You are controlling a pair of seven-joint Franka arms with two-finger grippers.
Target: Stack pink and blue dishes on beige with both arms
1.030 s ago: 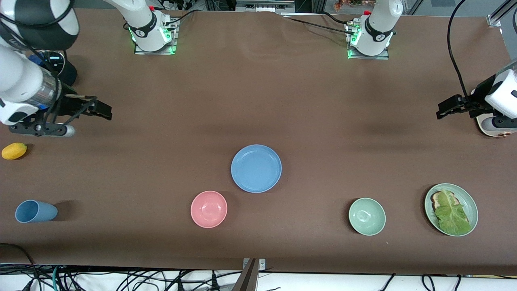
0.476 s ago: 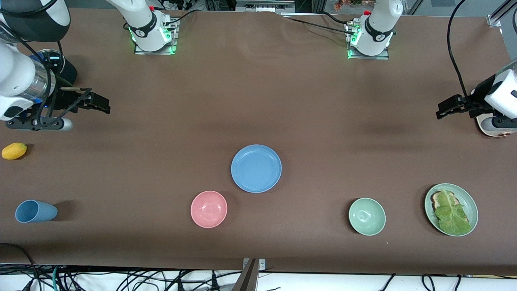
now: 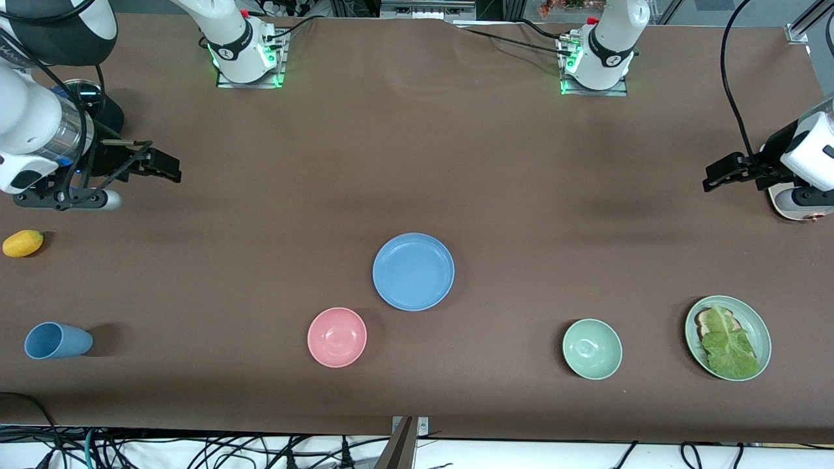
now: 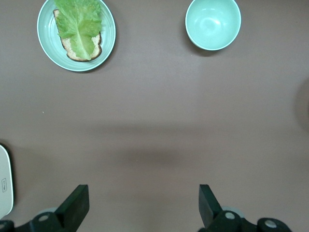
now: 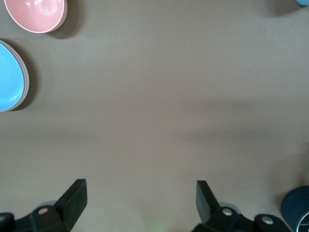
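The light blue plate [image 3: 413, 271] lies in the middle of the table; in the right wrist view the blue plate [image 5: 9, 77] shows a thin pale rim under its edge. No pink plate or beige plate shows apart from it; I cannot tell what that rim belongs to. My right gripper [image 3: 163, 170] hangs open and empty over bare table at the right arm's end; in its wrist view the right gripper [image 5: 141, 203] has brown cloth between its fingers. My left gripper [image 3: 720, 176] waits open at the left arm's end, and the left gripper [image 4: 144, 205] holds nothing.
A small pink bowl [image 3: 337, 337] stands nearer the camera than the blue plate. A green bowl [image 3: 591, 348] and a green plate with lettuce [image 3: 728, 337] lie toward the left arm's end. A blue cup [image 3: 55, 341] and a yellow fruit [image 3: 23, 243] lie toward the right arm's end.
My right gripper has shifted a little toward the robots' bases. The left arm and the dishes have not moved.
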